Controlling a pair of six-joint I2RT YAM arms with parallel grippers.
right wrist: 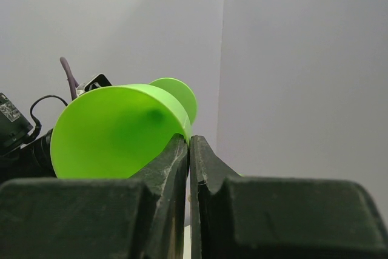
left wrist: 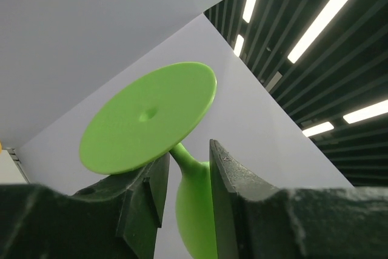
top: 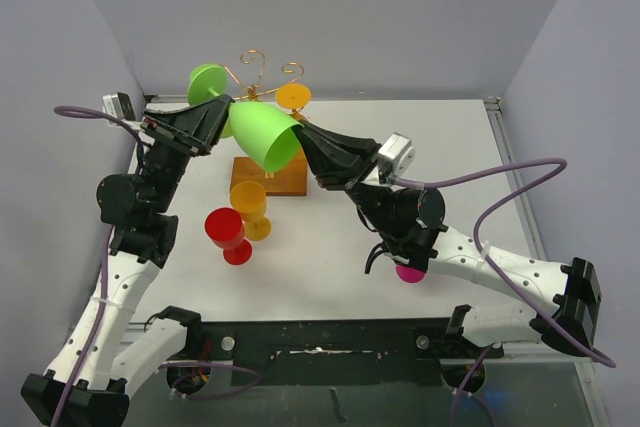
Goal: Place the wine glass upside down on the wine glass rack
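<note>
The green wine glass [top: 262,132] lies tilted in the air in front of the wine glass rack [top: 268,69], a gold wire stand on a brown wooden base [top: 285,182]. My right gripper [top: 303,134] is shut on the rim of its bowl [right wrist: 115,134], with the rim pinched between the jaws [right wrist: 189,144]. My left gripper [top: 222,112] straddles the stem just under the round foot [left wrist: 148,119]. Its jaws [left wrist: 189,168] stand close on either side of the stem. Whether they touch it does not show.
An orange glass foot [top: 293,97] sits on the rack's right arm. A red glass [top: 228,234] and an orange glass [top: 251,207] stand upright on the table, in front of the rack's base. Something magenta [top: 410,273] shows under the right arm.
</note>
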